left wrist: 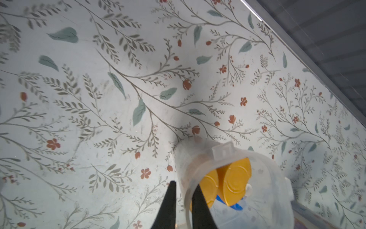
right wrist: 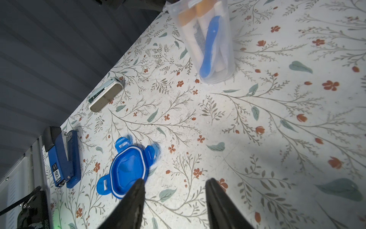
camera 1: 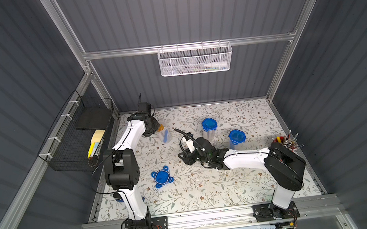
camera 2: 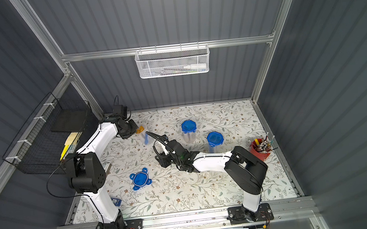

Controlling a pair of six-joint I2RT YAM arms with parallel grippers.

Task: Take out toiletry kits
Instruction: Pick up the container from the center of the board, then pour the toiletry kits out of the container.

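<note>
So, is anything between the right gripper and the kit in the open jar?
Nothing lies on the table between them; the blue lid is off, aside. The kit sits inside the open jar, so its clear wall faces the right gripper, and the left gripper pinches the rim by the gold caps.

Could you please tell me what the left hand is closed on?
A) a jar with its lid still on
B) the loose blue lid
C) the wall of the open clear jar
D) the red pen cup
C: in the left wrist view the left hand has one finger inside and one outside the wall of the open clear jar, pinching it.
</note>
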